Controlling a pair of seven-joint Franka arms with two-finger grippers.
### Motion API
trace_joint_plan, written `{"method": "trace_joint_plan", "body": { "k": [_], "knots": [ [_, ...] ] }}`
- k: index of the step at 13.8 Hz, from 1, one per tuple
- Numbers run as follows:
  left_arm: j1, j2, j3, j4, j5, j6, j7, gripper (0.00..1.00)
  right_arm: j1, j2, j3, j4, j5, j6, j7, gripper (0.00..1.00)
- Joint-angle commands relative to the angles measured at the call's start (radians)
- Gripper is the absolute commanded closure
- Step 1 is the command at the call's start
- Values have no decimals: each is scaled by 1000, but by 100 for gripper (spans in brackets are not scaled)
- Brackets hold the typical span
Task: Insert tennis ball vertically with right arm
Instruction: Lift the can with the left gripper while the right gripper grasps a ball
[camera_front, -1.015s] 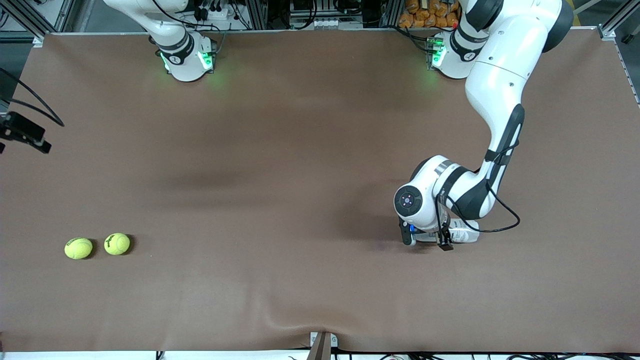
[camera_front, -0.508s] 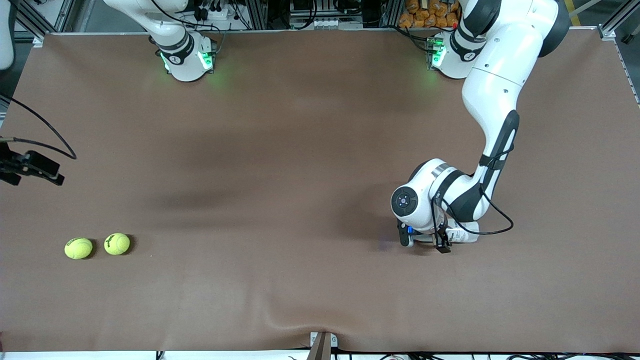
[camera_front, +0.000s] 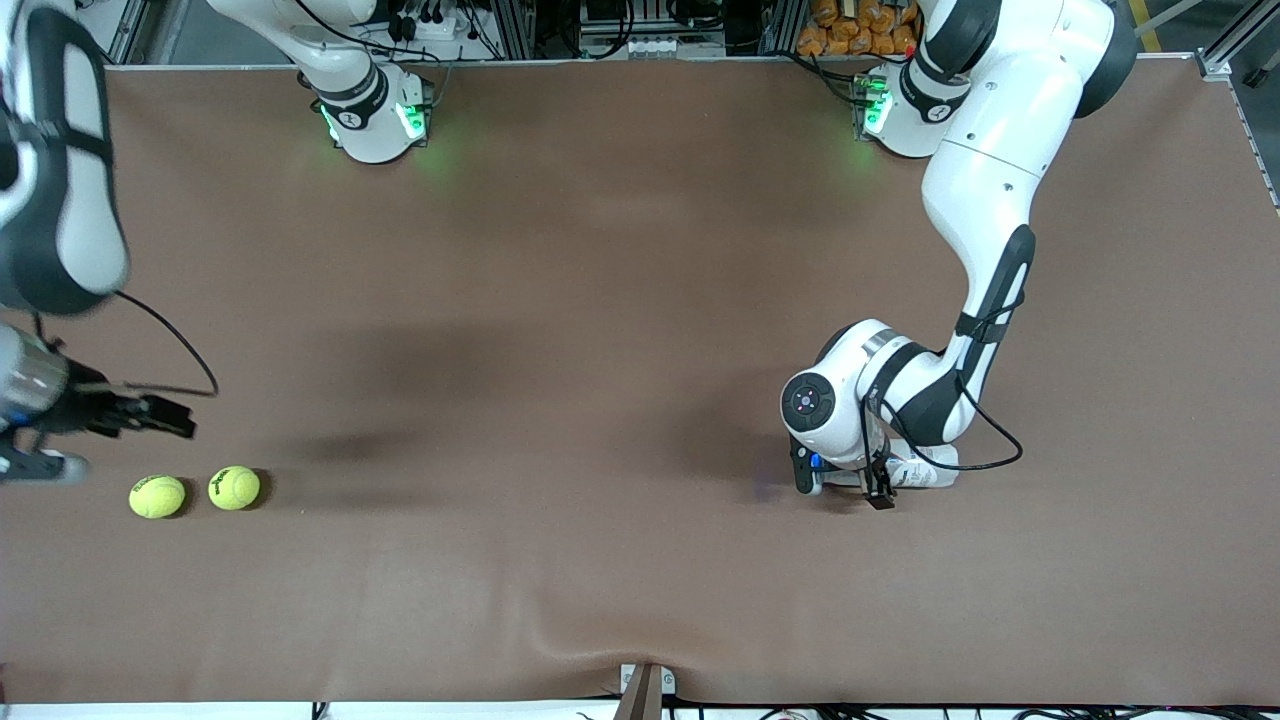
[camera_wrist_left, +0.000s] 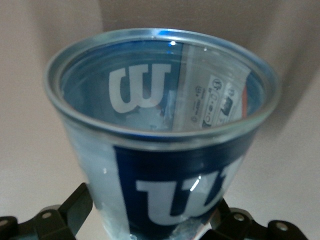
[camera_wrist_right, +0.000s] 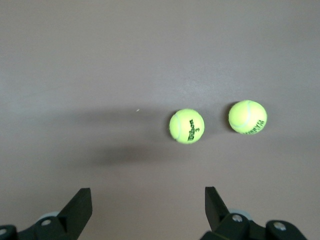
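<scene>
Two yellow tennis balls lie side by side near the right arm's end of the table, one (camera_front: 234, 487) (camera_wrist_right: 187, 126) and the other (camera_front: 157, 496) (camera_wrist_right: 247, 117). My right gripper (camera_front: 178, 420) (camera_wrist_right: 146, 196) hovers open well above the table beside them, holding nothing. A clear can with a blue label (camera_front: 925, 470) (camera_wrist_left: 165, 145) lies low on the table toward the left arm's end. My left gripper (camera_front: 850, 480) (camera_wrist_left: 150, 220) is open round the can's lower part, one finger on each side. The can's open mouth points toward the wrist and looks empty.
The brown cloth (camera_front: 600, 350) covers the whole table and has a raised wrinkle at the edge nearest the front camera (camera_front: 600, 650). The right arm's forearm (camera_front: 60, 170) hangs over the table's corner.
The right arm has swung in over the table toward the two balls. The left arm has hardly moved, can included.
</scene>
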Motion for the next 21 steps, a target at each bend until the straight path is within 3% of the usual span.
{"method": "trace_joint_plan", "body": {
  "k": [1,5,7,12,17,18,19,20,21],
  "knots": [
    [-8,12,7,22,26,4,-11,5,-55,129,11,8,-1,114,-91,0],
    [-3,8,7,22,26,4,-5,18,-73,181,11,-133,-1,387,-117,0],
    [-2,7,7,22,26,6,-3,25,-75,214,11,-147,-1,459,-117,0],
    [-8,-11,5,31,27,12,35,36,-76,275,11,-149,1,573,-117,0],
    [-6,-71,-59,37,11,10,43,38,-78,332,11,-158,1,624,-119,0],
    [-6,-76,-79,39,3,9,40,40,-73,330,12,-167,2,625,-117,47],
    [-3,-93,-92,39,-32,9,25,40,-69,327,12,-169,2,619,-114,81],
    [-3,-94,-102,39,-64,10,-1,40,-64,311,12,-169,2,604,-114,100],
    [-2,-96,-119,48,-95,10,-20,39,-62,271,15,-169,2,560,-114,100]
  ]
}}
